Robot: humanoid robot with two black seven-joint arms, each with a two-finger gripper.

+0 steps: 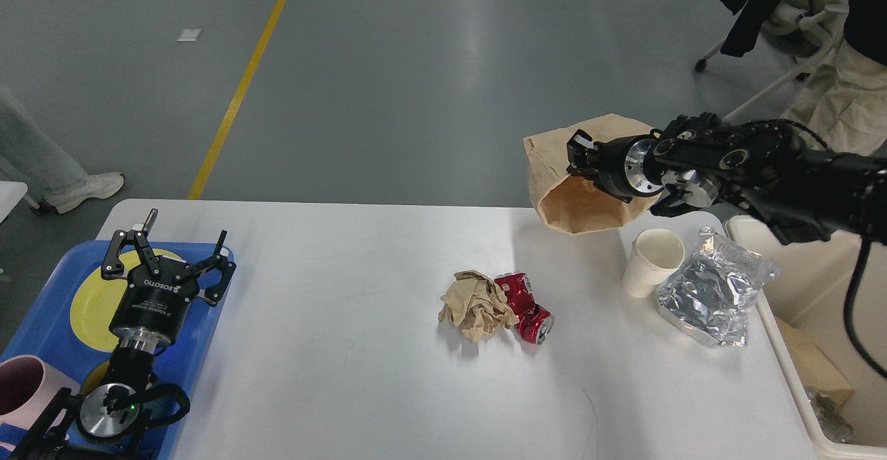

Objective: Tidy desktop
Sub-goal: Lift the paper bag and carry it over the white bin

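Head view. The desktop [346, 349], a white tabletop with rounded corners, fills the lower half of the view. The right gripper [578, 158] is raised above the desk's far right edge, pinching the wall of a brown paper bag [578, 200] that hangs clear of the surface with its open mouth turned toward the camera. The left gripper [166, 255] hovers with fingers spread wide over the blue tray [41, 321] at the desk's left edge; the tray carries a yellow plate [93, 304] and, at its near end, a pink mug [24, 384]. Near the desk's middle a crumpled brown paper ball [477, 304] touches a crushed red can [528, 307]. Toward the right edge a white paper cup [649, 260] stands upright just beside a silver foil bag [714, 294]. A cream bin [824, 349] stands against the right edge, with some scraps already inside.

Handling, as judged: the remaining litter is light. The paper ball is soft and takes a pinch anywhere; the dented can is stiffer, best gripped across its waist; the cup is thin-walled, best taken at the rim; the foil looks slippery, so pinch a crease.
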